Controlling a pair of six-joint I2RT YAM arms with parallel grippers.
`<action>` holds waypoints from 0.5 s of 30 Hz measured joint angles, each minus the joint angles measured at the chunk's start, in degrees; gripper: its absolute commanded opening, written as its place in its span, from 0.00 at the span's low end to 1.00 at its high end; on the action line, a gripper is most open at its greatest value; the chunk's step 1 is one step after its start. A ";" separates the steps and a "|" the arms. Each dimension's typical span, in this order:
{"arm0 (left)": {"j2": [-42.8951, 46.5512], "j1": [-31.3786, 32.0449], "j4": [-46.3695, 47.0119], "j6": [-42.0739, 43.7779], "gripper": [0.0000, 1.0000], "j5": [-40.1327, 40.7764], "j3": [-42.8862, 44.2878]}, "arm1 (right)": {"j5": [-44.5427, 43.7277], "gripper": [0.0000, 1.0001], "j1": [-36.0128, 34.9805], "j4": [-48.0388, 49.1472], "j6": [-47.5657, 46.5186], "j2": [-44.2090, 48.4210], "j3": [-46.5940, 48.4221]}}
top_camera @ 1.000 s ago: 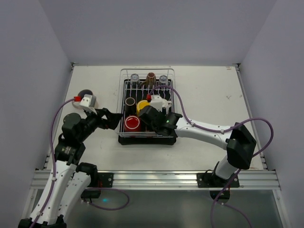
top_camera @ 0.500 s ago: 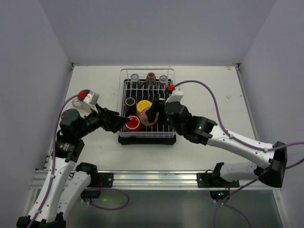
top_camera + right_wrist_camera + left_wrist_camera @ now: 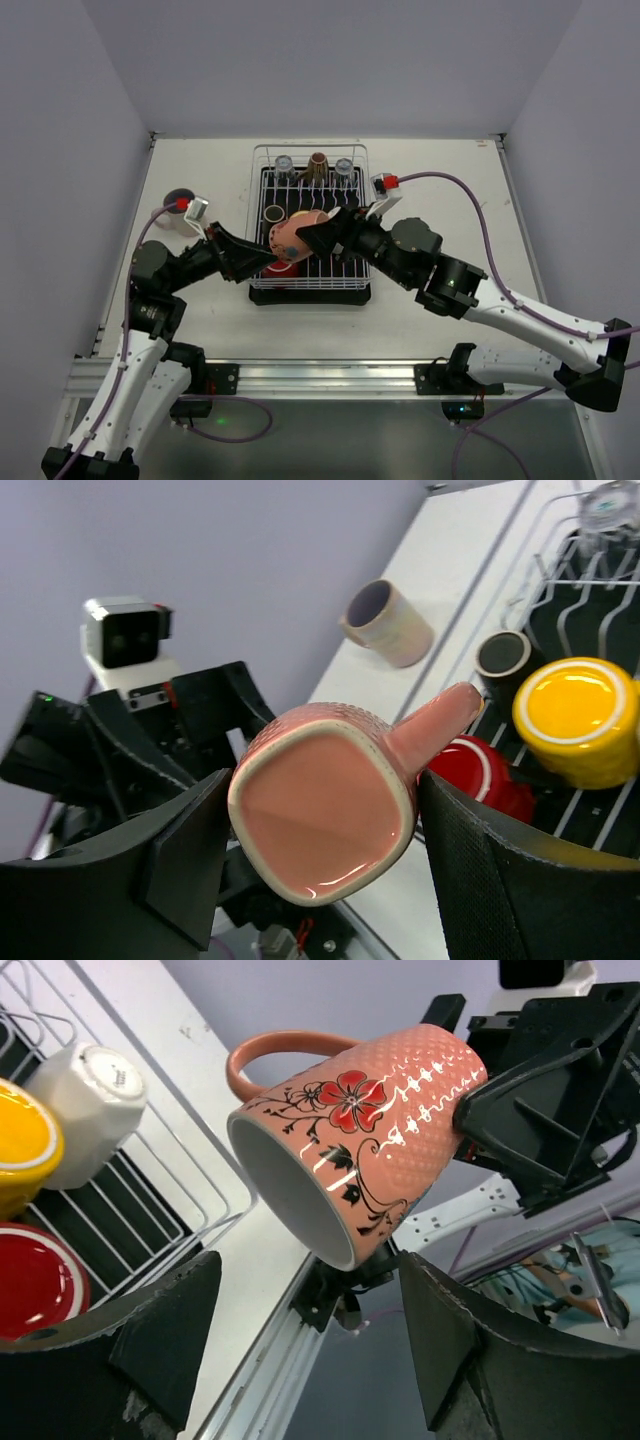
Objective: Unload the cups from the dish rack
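My right gripper [image 3: 318,236] is shut on a pink mug with a red flower print [image 3: 290,238]. It holds the mug by its base, on its side, above the front left of the dish rack [image 3: 357,286]. In the right wrist view the mug's base [image 3: 325,810] sits between the fingers. My left gripper [image 3: 262,257] is open and points at the mug's mouth [image 3: 300,1195], which lies just beyond its fingertips. In the rack are a red cup [image 3: 278,268], a yellow cup [image 3: 575,720], a dark cup [image 3: 273,213], a white cup [image 3: 95,1100], a brown cup [image 3: 318,165] and two clear glasses [image 3: 285,163].
A pale cup with a dark inside [image 3: 388,622] stands upright on the table left of the rack; it also shows in the top view [image 3: 178,200]. The table's near edge is an aluminium rail [image 3: 330,375]. Walls close in the left, right and back.
My right gripper has lifted the pink mug out of the rack and turned it towards my left gripper. My left gripper has moved right towards the rack, open.
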State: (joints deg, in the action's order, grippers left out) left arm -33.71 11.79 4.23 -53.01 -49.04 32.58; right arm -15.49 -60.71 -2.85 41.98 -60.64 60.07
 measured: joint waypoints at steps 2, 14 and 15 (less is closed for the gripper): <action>0.00 0.02 3.93 -3.69 0.72 -1.27 -1.38 | 2.23 0.03 0.00 2.23 1.09 -0.39 -0.44; 1.75 0.02 18.27 -15.74 0.51 -3.23 -5.31 | 10.34 0.04 0.00 10.97 5.88 -5.90 -2.19; 1.75 0.02 19.45 -16.70 0.45 -3.26 -5.86 | 10.58 0.04 0.00 11.93 6.36 -5.95 -2.60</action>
State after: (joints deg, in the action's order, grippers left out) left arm -31.97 11.81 23.68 -69.71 -52.29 26.72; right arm -4.91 -60.71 9.08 48.34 -66.59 57.47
